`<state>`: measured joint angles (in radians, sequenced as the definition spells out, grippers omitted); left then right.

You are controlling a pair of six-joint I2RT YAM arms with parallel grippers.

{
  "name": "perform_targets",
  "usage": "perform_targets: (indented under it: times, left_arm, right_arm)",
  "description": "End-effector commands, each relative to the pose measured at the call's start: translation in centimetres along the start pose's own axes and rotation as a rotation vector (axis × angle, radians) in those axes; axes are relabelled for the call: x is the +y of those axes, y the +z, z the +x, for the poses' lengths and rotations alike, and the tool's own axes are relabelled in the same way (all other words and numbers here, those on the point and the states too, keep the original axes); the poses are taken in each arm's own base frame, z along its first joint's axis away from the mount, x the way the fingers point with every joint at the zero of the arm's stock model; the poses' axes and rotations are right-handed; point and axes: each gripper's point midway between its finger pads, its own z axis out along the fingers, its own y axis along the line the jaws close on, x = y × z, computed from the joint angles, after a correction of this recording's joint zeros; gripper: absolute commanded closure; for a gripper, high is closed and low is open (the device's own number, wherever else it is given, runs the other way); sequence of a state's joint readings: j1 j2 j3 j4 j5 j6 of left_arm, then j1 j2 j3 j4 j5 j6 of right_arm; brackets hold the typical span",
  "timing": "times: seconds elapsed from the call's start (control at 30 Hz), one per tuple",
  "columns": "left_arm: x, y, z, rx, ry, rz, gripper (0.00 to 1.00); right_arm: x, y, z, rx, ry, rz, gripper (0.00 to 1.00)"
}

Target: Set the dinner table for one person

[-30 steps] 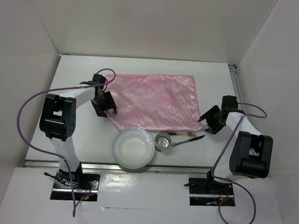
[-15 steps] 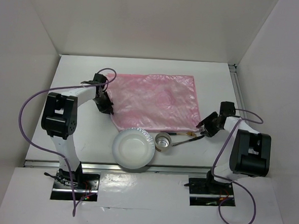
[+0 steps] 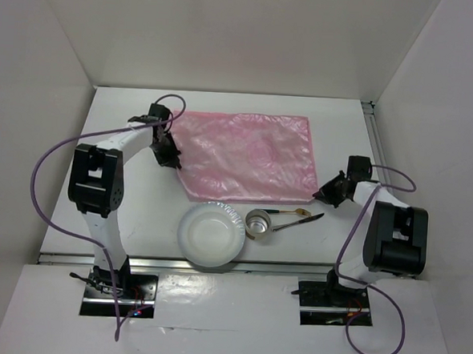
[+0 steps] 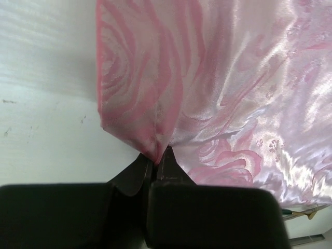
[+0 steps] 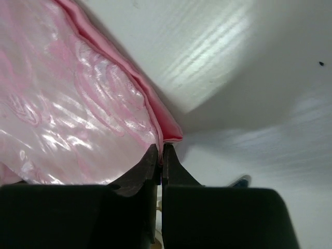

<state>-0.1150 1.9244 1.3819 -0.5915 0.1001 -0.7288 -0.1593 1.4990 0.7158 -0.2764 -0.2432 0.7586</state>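
Jaws of the left gripper [image 4: 155,158] and right gripper [image 5: 160,153], open a second ago, now pinch opposite sides of the pink mat [image 3: 250,150] lying mid dinner table [image 3: 344,127], ready for straightening.

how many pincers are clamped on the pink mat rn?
2. Left pincer pinches the mat's left edge; right pincer pinches its near right corner. Neither is hidden.

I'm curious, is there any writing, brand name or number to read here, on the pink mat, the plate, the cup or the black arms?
No text is readable in any view.
On the pink mat: rose pattern only, no letters.
On the white plate and metal cup: nothing.
On the left arm and right arm: no legible label.
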Motion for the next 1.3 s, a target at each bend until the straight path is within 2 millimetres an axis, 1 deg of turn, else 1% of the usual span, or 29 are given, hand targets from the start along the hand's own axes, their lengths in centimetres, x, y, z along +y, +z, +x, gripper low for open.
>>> perform_targets:
  times: [0.0,0.03,0.07,0.1,0.13,0.17,0.2,0.23,0.27,0.3,0.33,0.37,0.4,0.47,0.53,0.57,0.6,0.67,0.7,0.77,0.8,0.83,0.87,0.9,0.93,0.97,1.07,1.2,1.27]
  left_arm:
    - [-2.3,-0.8,-3.3,-0.059,0.074,0.030,1.00]
    - [-3.1,-1.2,-4.3,-0.069,0.092,0.037,1.00]
    - [-3.0,-1.8,-4.6,-0.048,0.111,0.006,1.00]
    - [-5.7,-4.7,-8.2,-0.140,0.162,0.047,1.00]
    - [-5.6,-4.7,-9.4,-0.155,0.178,-0.003,1.00]
    - [-6.0,-6.1,-10.6,-0.186,0.196,-0.016,1.00]
    - [-7.5,-9.8,-12.4,-0.261,0.251,-0.014,1.00]
    - [-7.8,-11.3,-13.0,-0.292,0.274,-0.013,0.97]
    - [-8.5,-13.0,-13.1,-0.323,0.298,-0.003,0.55]
    - [-8.4,-13.5,-13.0,-0.332,0.320,-0.001,0.28]
    - [-8.5,-14.8,-12.8,-0.357,0.321,0.013,0.00]
    - [-7.7,-14.3,-12.9,-0.350,0.325,0.000,0.00]
    - [-6.7,-12.8,-11.9,-0.302,0.311,-0.025,0.00]
    - [-5.2,-11.5,-11.5,-0.260,0.278,-0.064,0.00]
    - [-4.1,-9.9,-10.5,-0.217,0.265,-0.099,0.00]
    - [-3.7,-9.8,-10.4,-0.222,0.255,-0.106,0.00]
    - [-2.9,-9.4,-9.3,-0.202,0.254,-0.117,0.00]
    - [-2.4,-9.0,-8.7,-0.211,0.255,-0.112,0.00]
    - [-1.2,-8.5,-7.5,-0.188,0.241,-0.135,0.00]
    - [0.2,-7.7,-6.6,-0.167,0.221,-0.152,0.00]
    - [1.6,-6.4,-5.6,-0.139,0.181,-0.159,0.00]
    - [1.6,-6.4,-4.9,-0.120,0.157,-0.124,0.02]
    - [2.1,-6.1,-4.3,-0.108,0.132,-0.104,0.08]
    - [2.6,-5.9,-4.7,-0.129,0.093,-0.076,0.21]
    - [3.7,-4.6,-2.4,-0.067,0.035,-0.057,0.25]
    - [3.7,-5.0,-2.1,-0.080,0.011,-0.024,0.26]
    - [3.9,-3.9,-1.1,-0.074,-0.030,0.024,0.26]
    - [3.9,-2.7,-1.3,-0.058,-0.076,0.035,0.26]
    - [3.4,-2.3,-1.8,-0.066,-0.087,0.053,0.30]
  right_arm:
    - [5.7,-1.7,-4.1,-0.128,-0.053,-0.137,1.00]
    - [6.9,-2.0,-4.9,-0.134,-0.059,-0.162,1.00]
    - [7.6,-2.1,-5.3,-0.126,-0.059,-0.166,1.00]
    - [8.9,-2.8,-6.3,-0.147,-0.067,-0.189,1.00]
    - [11.5,-4.1,-7.7,-0.181,-0.091,-0.235,1.00]
    - [12.5,-4.7,-8.4,-0.200,-0.099,-0.256,1.00]
    - [14.4,-6.5,-9.0,-0.243,-0.133,-0.298,1.00]
    - [14.7,-6.7,-9.2,-0.250,-0.135,-0.305,1.00]
    - [15.1,-7.0,-8.9,-0.251,-0.144,-0.315,1.00]
    - [15.5,-7.5,-8.6,-0.256,-0.163,-0.326,1.00]
    - [15.5,-7.2,-8.2,-0.254,-0.169,-0.324,1.00]
    - [15.2,-6.9,-8.0,-0.248,-0.168,-0.317,1.00]
    - [14.7,-6.3,-7.3,-0.234,-0.171,-0.301,1.00]
    - [14.2,-5.1,-6.7,-0.204,-0.161,-0.280,1.00]
    - [12.8,-3.9,-6.1,-0.189,-0.151,-0.243,1.00]
    - [13.0,-3.5,-5.9,-0.184,-0.158,-0.246,1.00]
    - [12.4,-2.9,-5.6,-0.169,-0.154,-0.229,1.00]
    - [12.2,-2.5,-5.5,-0.162,-0.151,-0.221,1.00]
    - [11.9,-2.3,-5.3,-0.156,-0.150,-0.214,1.00]
    - [11.9,-2.3,-5.3,-0.156,-0.150,-0.214,1.00]
    - [11.5,-1.9,-5.1,-0.150,-0.148,-0.208,1.00]
    - [11.7,-1.8,-4.8,-0.145,-0.155,-0.210,1.00]
    - [11.7,-1.8,-4.8,-0.145,-0.155,-0.210,1.00]
    - [11.7,-1.8,-4.8,-0.145,-0.155,-0.210,1.00]
    - [11.8,-1.9,-4.6,-0.137,-0.156,-0.217,1.00]
    - [11.5,-1.7,-4.4,-0.131,-0.154,-0.210,1.00]
    - [11.2,-1.5,-4.2,-0.125,-0.153,-0.204,1.00]
    - [11.3,-1.5,-3.9,-0.119,-0.160,-0.206,1.00]
    - [11.3,-1.5,-3.9,-0.120,-0.169,-0.206,1.00]
